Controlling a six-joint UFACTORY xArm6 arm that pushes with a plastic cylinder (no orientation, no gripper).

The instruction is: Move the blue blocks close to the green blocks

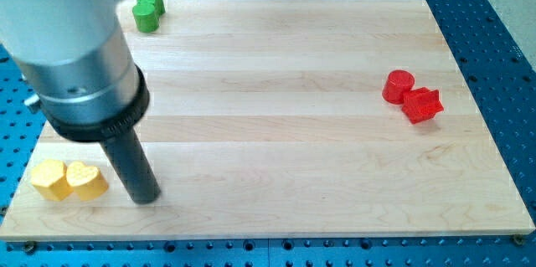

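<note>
One high view angled down over the board (293,133).

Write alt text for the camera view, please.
My tip rests at the wooden board's lower left, just right of two touching yellow blocks. Two green blocks sit top left, two touching red blocks at right; no blue blocks show.

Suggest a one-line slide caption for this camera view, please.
My tip rests beside two yellow blocks; two green blocks sit top-left, two red blocks right.
</note>
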